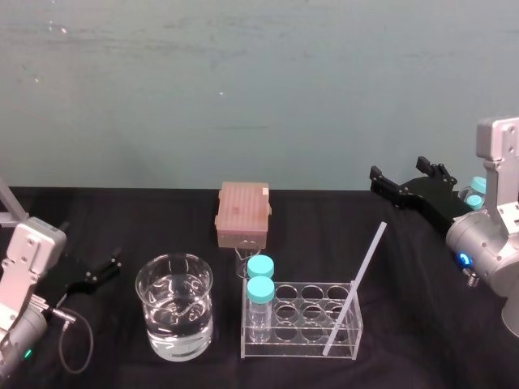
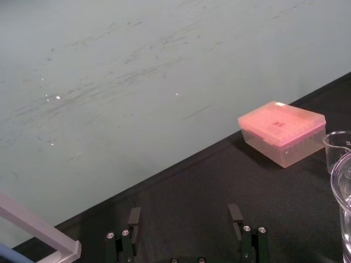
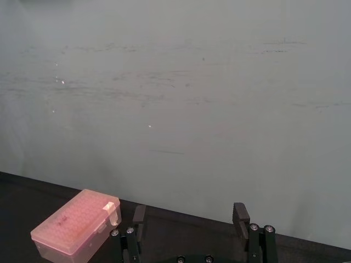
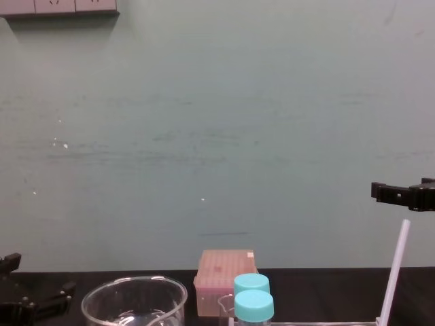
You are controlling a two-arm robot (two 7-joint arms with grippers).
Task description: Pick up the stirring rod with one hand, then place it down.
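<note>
Closest to the head camera, a clear plastic tube rack (image 1: 302,334) stands at the front of a black table (image 1: 422,275). 2 clear tubes with turquoise caps (image 1: 260,279) stand upright at its left end, 1 behind the other. At the rack's right end the stirring rod (image 1: 355,289), thin, white and translucent, rests with its lower end down in the rack. It leans up and to the right, and its top rises well above the caps. Nothing grips it.

Just left of the rack sits a glass beaker (image 1: 174,316) partly filled with clear liquid. Behind the rack, near the pale green wall (image 1: 243,89), is a closed pink pipette tip box (image 1: 242,213).

The left gripper (image 1: 101,271) lies low at the table's left edge, well apart from the beaker. Its wrist view shows the jaws spread wide and holding nothing. The right gripper (image 1: 401,182) is raised at the far right, above and behind the rod's top end and apart from it. Its jaws are also spread wide with nothing between them.
</note>
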